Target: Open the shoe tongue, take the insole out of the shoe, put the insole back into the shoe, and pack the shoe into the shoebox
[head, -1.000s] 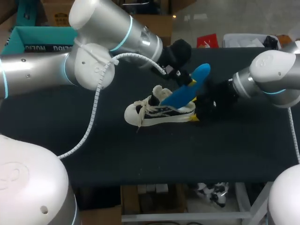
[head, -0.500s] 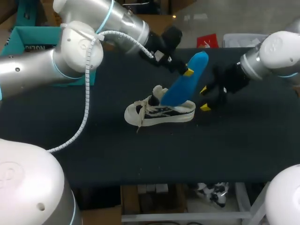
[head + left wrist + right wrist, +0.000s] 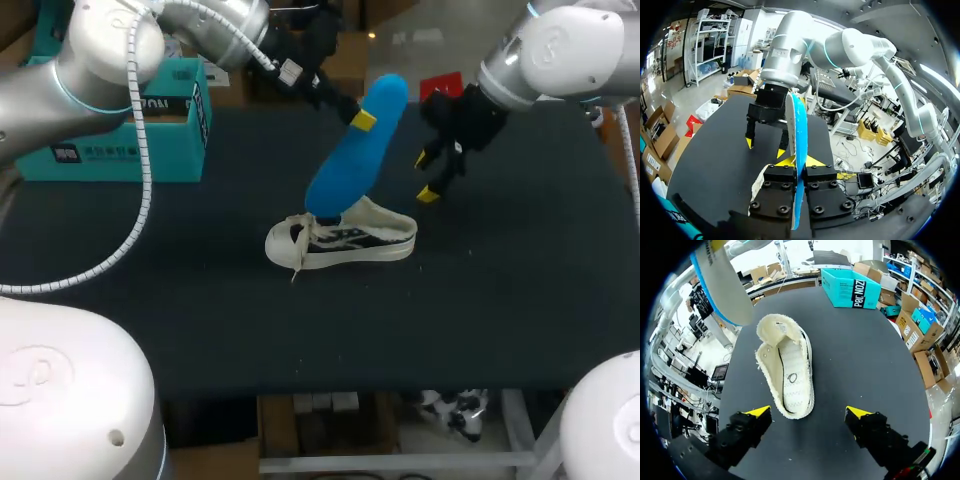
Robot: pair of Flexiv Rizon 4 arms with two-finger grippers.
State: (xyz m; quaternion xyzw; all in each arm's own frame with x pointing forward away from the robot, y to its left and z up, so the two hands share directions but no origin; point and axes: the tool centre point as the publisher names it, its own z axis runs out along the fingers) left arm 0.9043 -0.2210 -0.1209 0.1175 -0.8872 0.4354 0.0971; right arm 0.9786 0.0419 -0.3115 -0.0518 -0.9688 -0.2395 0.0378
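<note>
A white and dark sneaker [image 3: 340,240] lies on its sole mid-table, toe to the left. In the right wrist view the sneaker [image 3: 787,372] shows its cream lining and nothing inside. My left gripper [image 3: 358,120] is shut on the blue insole [image 3: 350,160], which hangs tilted above the sneaker with its low end over the opening. In the left wrist view the insole [image 3: 799,135] stands edge-on between the left gripper [image 3: 799,162] fingers. My right gripper [image 3: 428,175] hangs open above the table, right of the insole, holding nothing; its own view puts the right gripper [image 3: 809,415] near the sneaker's heel end.
A teal shoebox [image 3: 120,130] stands at the back left of the black table [image 3: 500,300], also seen as the shoebox [image 3: 852,287] beyond the sneaker. My right gripper [image 3: 765,145] shows just ahead of the insole in the left wrist view.
My left arm lifted the insole up and back, drawing it out of the sneaker. My right gripper left the sneaker's heel and rose toward the back right, staying open.
</note>
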